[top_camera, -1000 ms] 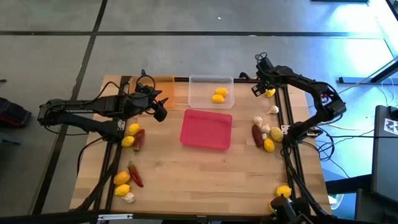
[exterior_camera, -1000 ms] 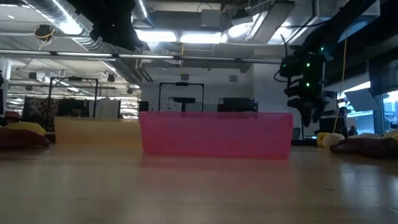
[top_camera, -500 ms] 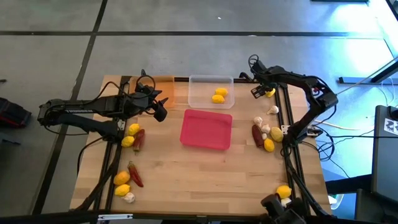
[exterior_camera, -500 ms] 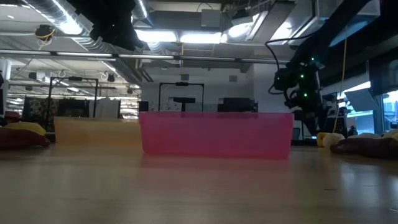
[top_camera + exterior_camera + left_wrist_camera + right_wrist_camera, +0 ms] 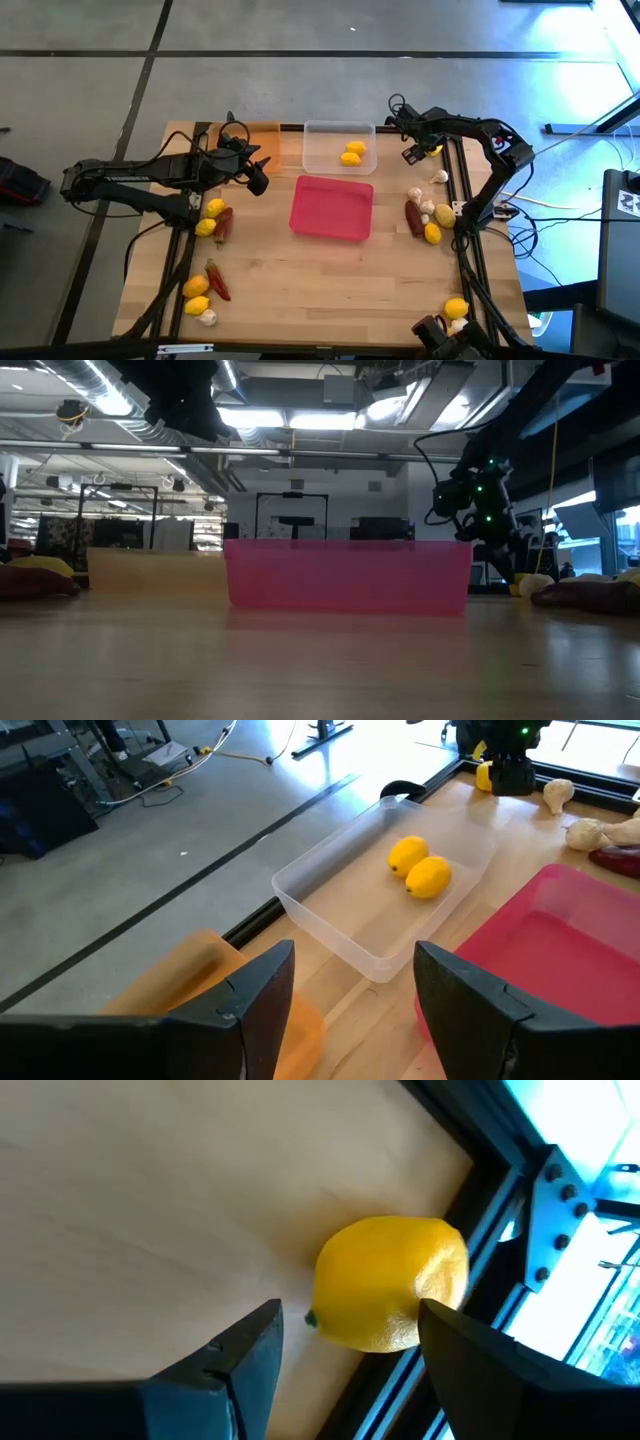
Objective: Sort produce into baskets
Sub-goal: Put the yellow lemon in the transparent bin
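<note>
My right gripper [image 5: 411,152] is open, low over the table's far right corner. Its fingers point at a yellow lemon [image 5: 392,1284] that lies on the wood beside the black frame rail [image 5: 505,1200]. The lemon also shows in the high view [image 5: 433,150]. My left gripper [image 5: 258,181] is open and empty, held above the table's far left, near the orange tray [image 5: 205,970]. The clear tray [image 5: 339,147] holds two lemons [image 5: 420,868]. The pink tray [image 5: 332,208] lies mid-table. My right gripper's fingers stand on either side of the lemon's near end, coming in low from the table's left. One fingertip [image 5: 440,1320] overlaps the lemon's edge in the wrist view. I cannot tell whether it touches. The lemon rests on the table.
Lemons, garlic bulbs and a dark red chili [image 5: 413,217] lie along the right edge, with a garlic bulb [image 5: 438,177] close to my right gripper. Lemons [image 5: 212,208], chilies [image 5: 217,280] and a garlic bulb [image 5: 207,317] lie along the left edge. Black frame rails run along both sides.
My right arm has swung toward the table's left along the far edge, and its gripper has turned while staying beside the lemon. The lemon has stayed where it was.
</note>
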